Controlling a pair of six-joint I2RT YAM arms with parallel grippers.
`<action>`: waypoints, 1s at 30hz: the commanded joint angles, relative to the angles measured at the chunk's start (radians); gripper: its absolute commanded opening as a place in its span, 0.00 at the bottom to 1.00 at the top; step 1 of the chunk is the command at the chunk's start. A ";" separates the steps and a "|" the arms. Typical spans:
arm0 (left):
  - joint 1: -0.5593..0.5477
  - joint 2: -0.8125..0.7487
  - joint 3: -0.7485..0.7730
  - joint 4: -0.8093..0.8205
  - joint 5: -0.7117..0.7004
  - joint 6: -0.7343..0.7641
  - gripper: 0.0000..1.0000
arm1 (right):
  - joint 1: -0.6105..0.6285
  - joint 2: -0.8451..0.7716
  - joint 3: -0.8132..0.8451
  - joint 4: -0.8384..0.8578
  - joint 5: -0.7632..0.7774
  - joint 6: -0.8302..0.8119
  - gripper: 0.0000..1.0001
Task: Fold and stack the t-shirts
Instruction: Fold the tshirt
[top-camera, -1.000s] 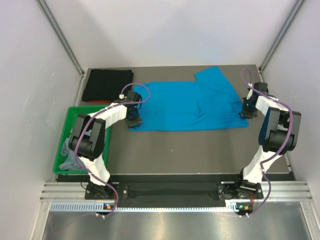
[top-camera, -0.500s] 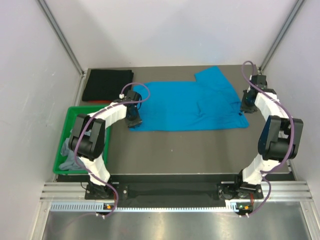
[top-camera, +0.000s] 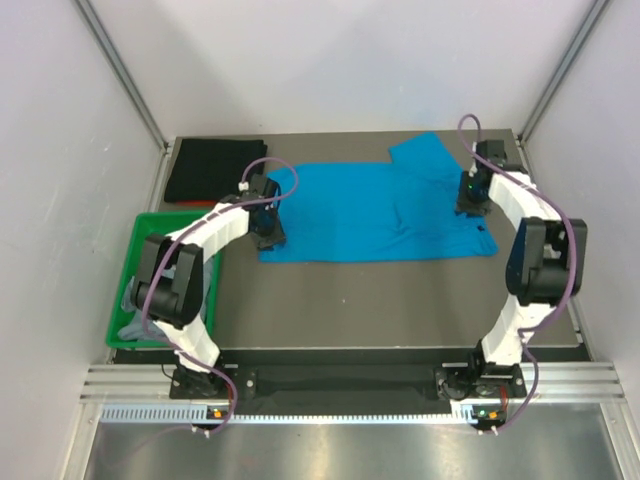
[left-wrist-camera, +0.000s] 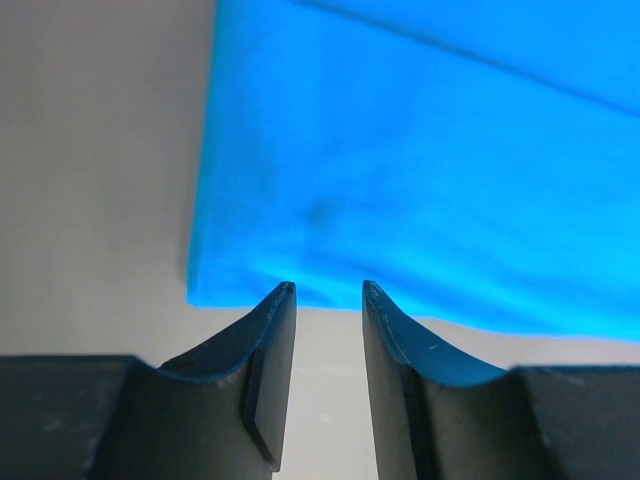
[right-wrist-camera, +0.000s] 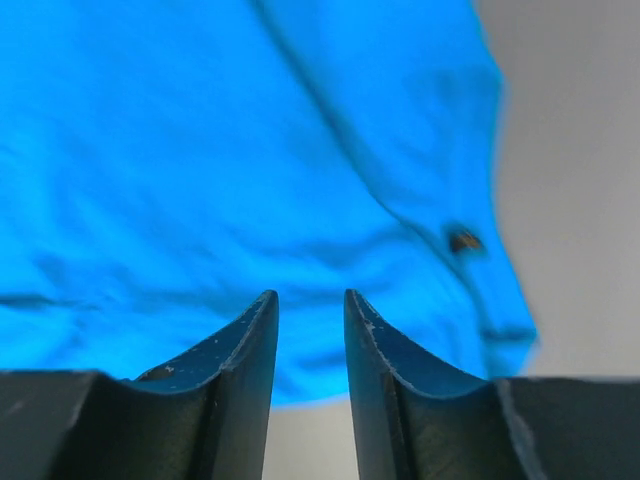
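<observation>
blue t-shirt (top-camera: 370, 212) spread on tbl (top-camera: 380, 300)

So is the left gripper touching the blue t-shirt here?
Cannot tell. In the left wrist view the open left gripper has its tips over the edge of the blue t-shirt, but their height above the cloth does not show.

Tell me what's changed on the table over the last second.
The right gripper moved from the blue t-shirt's right edge farther back and inward, over the cloth. The left gripper stayed at its near-left corner. The black t-shirt lies as before.
</observation>
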 joint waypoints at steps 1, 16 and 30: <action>0.006 -0.111 0.083 -0.001 0.097 0.021 0.39 | 0.039 0.091 0.170 0.039 -0.025 -0.014 0.34; 0.014 -0.043 0.124 -0.060 0.088 0.070 0.38 | -0.019 0.035 0.042 -0.136 0.127 0.380 0.29; 0.121 -0.177 -0.170 0.085 0.129 0.001 0.46 | -0.237 -0.259 -0.367 0.015 0.093 0.515 0.34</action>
